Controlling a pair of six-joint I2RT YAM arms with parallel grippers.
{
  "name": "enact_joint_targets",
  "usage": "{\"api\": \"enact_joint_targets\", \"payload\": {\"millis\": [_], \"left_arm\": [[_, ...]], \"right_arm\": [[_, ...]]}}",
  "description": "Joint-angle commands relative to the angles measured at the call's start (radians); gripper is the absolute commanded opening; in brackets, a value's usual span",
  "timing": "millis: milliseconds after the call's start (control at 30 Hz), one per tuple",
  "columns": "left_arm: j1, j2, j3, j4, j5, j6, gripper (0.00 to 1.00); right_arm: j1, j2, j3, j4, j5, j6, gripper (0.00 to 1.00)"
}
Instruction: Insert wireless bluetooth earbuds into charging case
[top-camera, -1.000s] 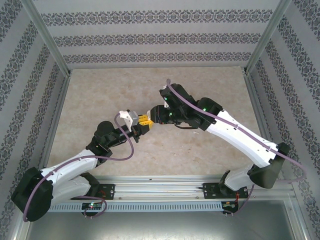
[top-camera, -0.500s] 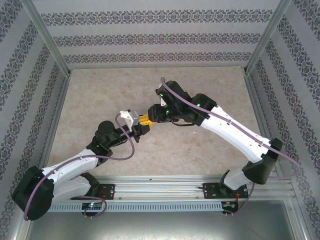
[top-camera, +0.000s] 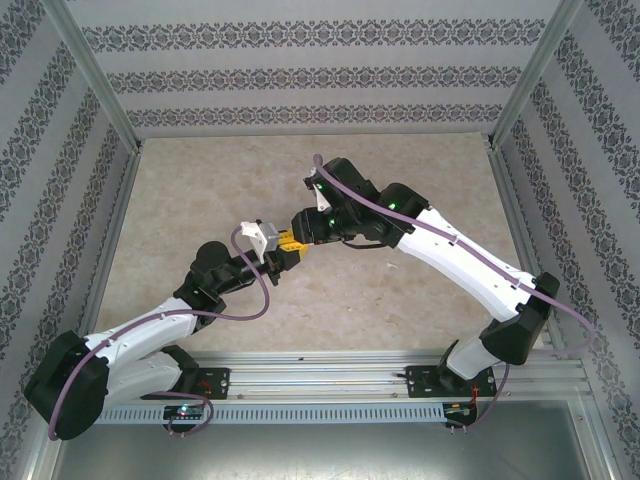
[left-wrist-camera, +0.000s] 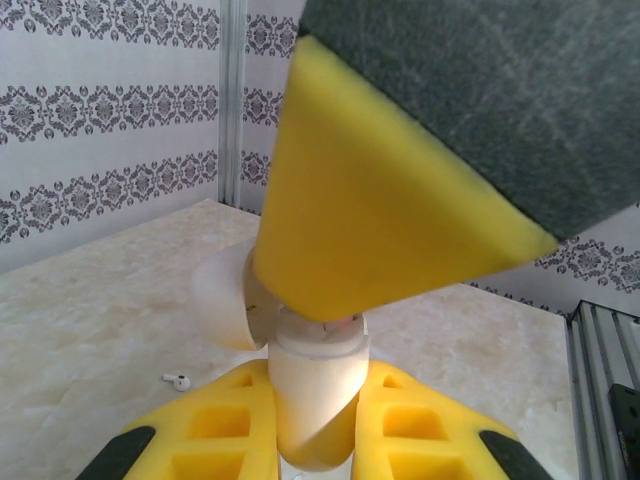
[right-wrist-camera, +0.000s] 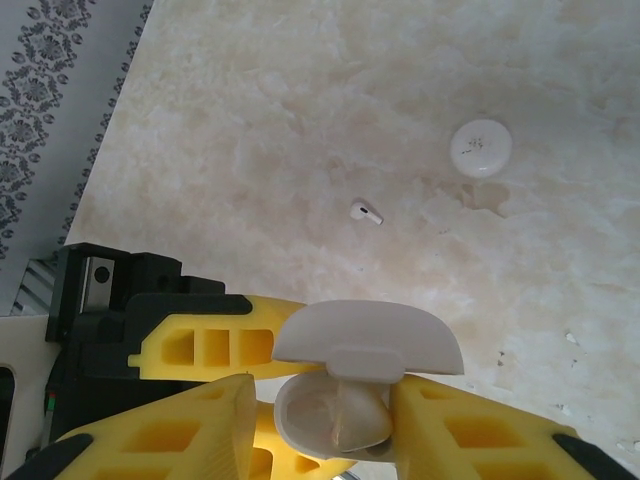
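Left end effector (left-wrist-camera: 318, 425) grips charging case (left-wrist-camera: 310, 385); 1 earbud (right-wrist-camera: 366, 212) lies apart.

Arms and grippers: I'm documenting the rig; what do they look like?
The left arm and right arm have white shells, black joints and a purple cable each; green lights glow on the right. The left gripper and right gripper carry yellow fingers with square cut-outs.

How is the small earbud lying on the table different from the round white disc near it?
The earbud is tiny and elongated, with a short stem; the disc is larger, flat and round. The disc carries small dark marks; the earbud has a dark spot on its head. Both are white and lie apart on the table.
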Motion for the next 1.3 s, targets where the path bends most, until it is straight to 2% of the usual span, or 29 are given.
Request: {"api": "enact_joint_targets", "payload": {"millis": [0, 133, 433, 1267], "left_arm": [[-0.015, 0.008, 0.034, 0.049, 0.019, 0.013, 0.00], [-0.017, 0.010, 0.035, 0.049, 0.019, 0.013, 0.00], [-0.018, 0.020, 0.034, 0.056, 0.022, 0.007, 0.00], [-0.018, 0.017, 0.027, 0.061, 0.019, 0.002, 0.00]], "right_arm": [[-0.004, 0.014, 0.034, -0.007, -0.036, -0.033, 0.41], [-0.001, 0.016, 0.045, -0.006, -0.041, -0.037, 0.43], [0.022, 0.040, 0.075, -0.033, -0.018, -0.028, 0.54], [0.077, 0.125, 0.222, -0.166, 0.114, -0.087, 0.62]]}}
